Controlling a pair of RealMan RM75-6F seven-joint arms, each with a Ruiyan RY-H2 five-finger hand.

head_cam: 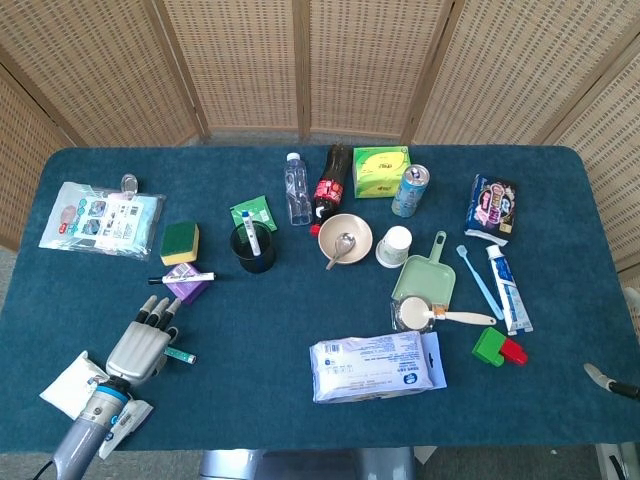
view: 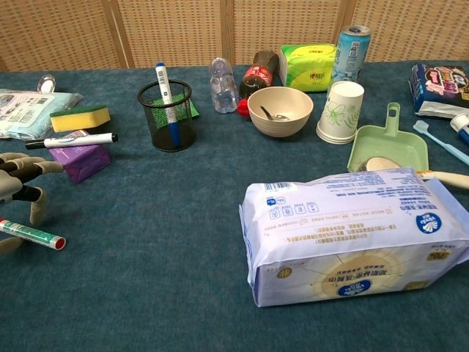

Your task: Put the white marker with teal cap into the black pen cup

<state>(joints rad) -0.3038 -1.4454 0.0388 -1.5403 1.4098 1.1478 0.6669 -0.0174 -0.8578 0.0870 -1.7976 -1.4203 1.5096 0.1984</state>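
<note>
The white marker with teal cap (head_cam: 180, 356) (view: 33, 235) lies flat on the blue table near the front left. My left hand (head_cam: 140, 345) (view: 20, 188) is low at its left part with fingers spread, holding nothing; its fingertips (view: 37, 213) point forward just behind the marker. The black mesh pen cup (head_cam: 253, 248) (view: 168, 116) stands upright further back and to the right, with a blue-capped white marker in it. Only a sliver of my right hand (head_cam: 608, 379) shows at the far right edge of the head view.
Between hand and cup sit a purple box (view: 82, 160) with a black-capped marker (view: 72, 139) on it, and a yellow-green sponge (view: 80, 116). A white packet (head_cam: 70, 382) lies under my left wrist. A large wipes pack (view: 352, 231), bowl (view: 280, 110) and paper cup (view: 341, 110) stand to the right.
</note>
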